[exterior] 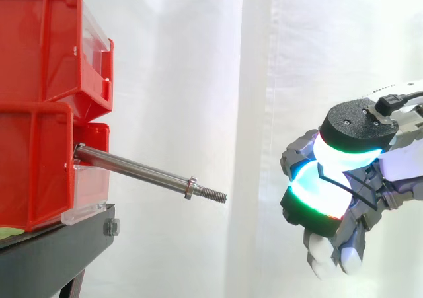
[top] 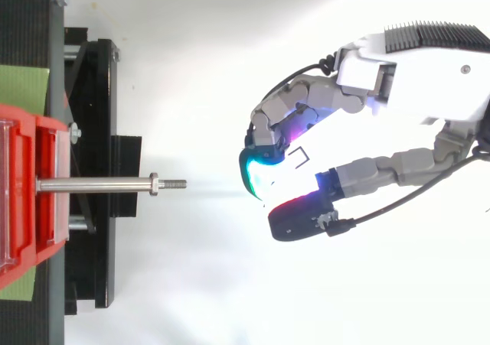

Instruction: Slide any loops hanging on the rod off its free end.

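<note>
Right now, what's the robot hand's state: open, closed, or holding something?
The robot hand: cannot be told. It is apart from the rod.

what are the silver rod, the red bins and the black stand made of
Silver round rod: likely bare steel, polished; it shines and has a threaded tip. Stacked red bins: glossy moulded plastic, judging by rounded edges and sheen. Black stand: probably matt painted metal, with a bolt head showing.

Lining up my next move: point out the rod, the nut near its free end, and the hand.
rod [exterior: 135, 169], side view, middle of the bare shaft.
nut [top: 154, 183], top view, its body just before the threaded tip.
hand [top: 406, 81], top view, the white back of the hand.
</note>
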{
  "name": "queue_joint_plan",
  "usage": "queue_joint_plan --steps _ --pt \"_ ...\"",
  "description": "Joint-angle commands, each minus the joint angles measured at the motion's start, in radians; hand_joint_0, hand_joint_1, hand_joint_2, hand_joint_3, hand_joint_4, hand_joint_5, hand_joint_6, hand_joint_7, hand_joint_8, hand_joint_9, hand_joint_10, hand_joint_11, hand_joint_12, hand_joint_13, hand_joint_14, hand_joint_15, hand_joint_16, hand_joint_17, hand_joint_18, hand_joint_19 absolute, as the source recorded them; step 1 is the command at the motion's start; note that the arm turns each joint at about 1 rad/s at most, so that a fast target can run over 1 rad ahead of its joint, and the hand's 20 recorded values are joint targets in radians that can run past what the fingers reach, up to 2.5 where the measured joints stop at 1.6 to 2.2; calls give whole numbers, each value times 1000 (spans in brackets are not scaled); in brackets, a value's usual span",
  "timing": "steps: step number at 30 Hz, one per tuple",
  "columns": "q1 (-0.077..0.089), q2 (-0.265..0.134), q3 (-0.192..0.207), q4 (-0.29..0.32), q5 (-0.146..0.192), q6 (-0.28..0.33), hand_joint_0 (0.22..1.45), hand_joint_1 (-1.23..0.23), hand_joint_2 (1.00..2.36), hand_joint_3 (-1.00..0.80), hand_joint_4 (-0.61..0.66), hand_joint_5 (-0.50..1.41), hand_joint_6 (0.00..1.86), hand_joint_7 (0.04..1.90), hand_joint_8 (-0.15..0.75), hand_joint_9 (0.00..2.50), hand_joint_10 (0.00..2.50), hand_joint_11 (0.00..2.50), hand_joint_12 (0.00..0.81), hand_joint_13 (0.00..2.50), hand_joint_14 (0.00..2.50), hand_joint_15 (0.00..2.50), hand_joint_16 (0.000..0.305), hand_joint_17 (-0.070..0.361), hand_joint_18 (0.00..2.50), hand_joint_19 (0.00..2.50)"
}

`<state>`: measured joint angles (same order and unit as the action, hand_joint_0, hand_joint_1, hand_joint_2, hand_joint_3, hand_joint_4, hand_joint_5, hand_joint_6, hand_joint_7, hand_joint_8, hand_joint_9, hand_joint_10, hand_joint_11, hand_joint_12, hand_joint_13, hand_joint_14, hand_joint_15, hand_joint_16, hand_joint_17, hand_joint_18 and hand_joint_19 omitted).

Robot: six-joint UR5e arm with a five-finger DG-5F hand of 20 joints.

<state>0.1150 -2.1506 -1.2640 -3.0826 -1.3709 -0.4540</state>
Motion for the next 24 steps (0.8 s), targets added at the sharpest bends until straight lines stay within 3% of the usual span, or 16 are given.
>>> queue_joint_plan --steps 1,24 --pt "0 0 0 2 1 0 580 -711 1018 -80 -65 -105 880 1076 260 849 14 366 380 745 14 374 57 129 667 478" --pt "0 0 0 2 1 0 581 -706 1015 -63 -74 -101 885 1030 271 950 16 429 386 787 17 399 59 133 700 489"
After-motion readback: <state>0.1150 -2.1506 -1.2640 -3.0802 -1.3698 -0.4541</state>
